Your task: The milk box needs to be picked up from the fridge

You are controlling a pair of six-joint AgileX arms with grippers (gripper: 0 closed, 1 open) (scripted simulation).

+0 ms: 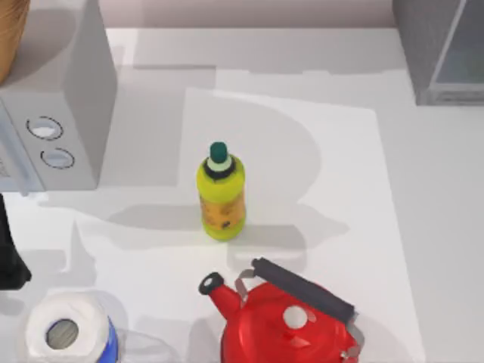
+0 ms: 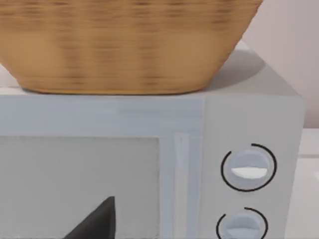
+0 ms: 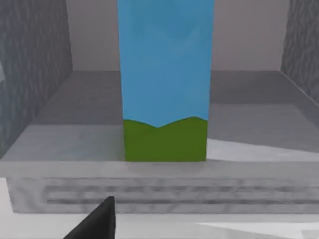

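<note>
White tabletop [image 1: 423, 189] is seen from above, with the fridge [image 1: 442, 49] at the upper right of the frame. Inside the fridge, the milk box [image 3: 164, 84] stands upright on its floor, facing the right wrist camera. Whether either claw is clenched cannot be told.

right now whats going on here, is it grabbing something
Not yet. The right gripper faces the open fridge, where the milk box stands upright on the floor near the front edge, untouched. The left arm sits at the table's left, its gripper pointed at the light grey box with two dials, which has a wicker basket on top. A yellow bottle, red kettle and paper roll stand on the table.
</note>
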